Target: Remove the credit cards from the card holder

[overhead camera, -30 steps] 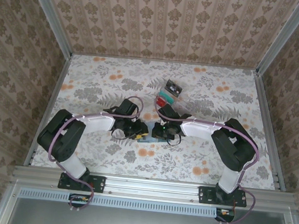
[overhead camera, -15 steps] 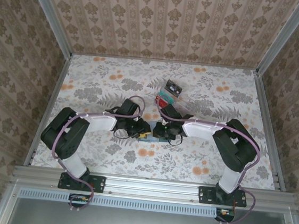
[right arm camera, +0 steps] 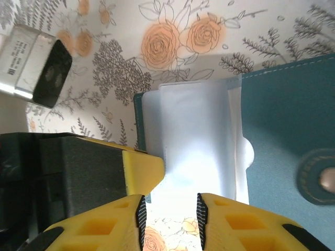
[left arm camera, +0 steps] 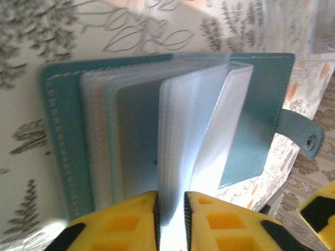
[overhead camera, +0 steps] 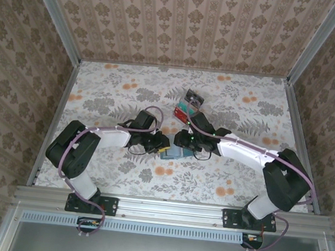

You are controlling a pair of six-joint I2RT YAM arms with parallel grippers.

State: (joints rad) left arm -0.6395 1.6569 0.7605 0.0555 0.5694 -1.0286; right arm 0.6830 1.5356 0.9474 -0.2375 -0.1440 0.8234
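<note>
Left wrist: I have the left claw partly open around a clear sleeve (left arm camera: 180,130) of the card holder (left arm camera: 254,104). The right claw (right arm camera: 168,206) is hovering open over the holder, which is lying spread on the surface (right arm camera: 172,36). Credit cards seemingly awaiting removal.

Floral table (overhead camera: 99,94) with teal card holder (overhead camera: 170,153), clear box (overhead camera: 186,110)

Clear plastic box (overhead camera: 192,104) on floral table (overhead camera: 110,95) — wallpapered walls (overhead camera: 184,19).
</note>
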